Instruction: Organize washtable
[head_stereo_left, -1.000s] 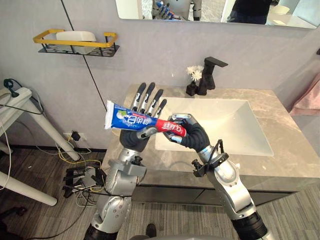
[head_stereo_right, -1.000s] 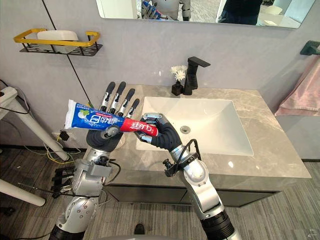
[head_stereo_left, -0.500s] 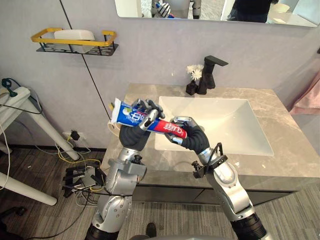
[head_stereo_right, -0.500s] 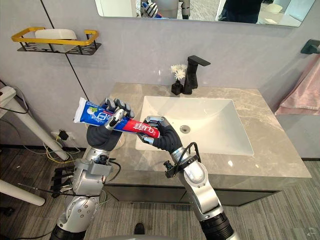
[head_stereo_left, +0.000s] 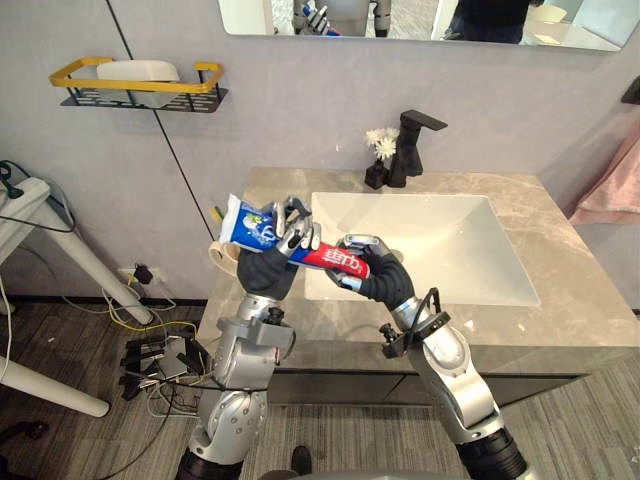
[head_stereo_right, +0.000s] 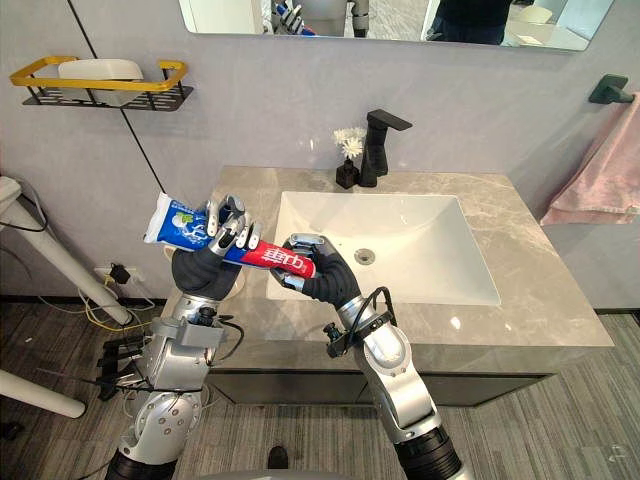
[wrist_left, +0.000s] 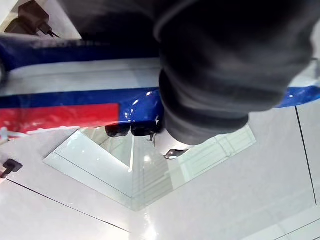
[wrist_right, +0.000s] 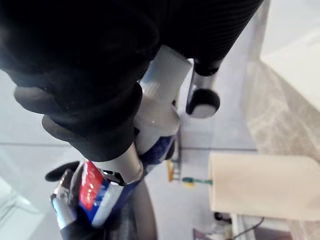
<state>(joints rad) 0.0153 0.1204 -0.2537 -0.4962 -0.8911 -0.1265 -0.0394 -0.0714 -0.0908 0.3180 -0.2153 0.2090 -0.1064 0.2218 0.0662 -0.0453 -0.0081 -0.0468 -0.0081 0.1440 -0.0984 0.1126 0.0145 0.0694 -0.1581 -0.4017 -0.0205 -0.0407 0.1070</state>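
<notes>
The blue, white and red toothpaste tube (head_stereo_left: 326, 258) is up in the air between my two hands, over the left end of the grey marble-patterned counter (head_stereo_left: 570, 330) and just beside the white rectangular sink basin (head_stereo_left: 430, 240). It lies slanted, its wide blue end higher and toward my left, its red end lower and toward my right. My left hand (head_stereo_left: 265, 268) has its fingers (head_stereo_left: 292, 228) curled over the blue part, palm behind the tube. My right hand (head_stereo_left: 378, 280) is wrapped round the red end, fingers and thumb closed on it. The two hands sit close together along the tube, with a short stretch of red showing between them.

A beige cup (wrist_right: 250, 185) stands on the counter below my hands. At the back of the basin are a black angular faucet (head_stereo_left: 412, 145) and, just beside it, a small black vase of white flowers (head_stereo_left: 379, 152). A black wire shelf with a yellow rim (head_stereo_left: 140, 85) hangs on the wall to my left.
</notes>
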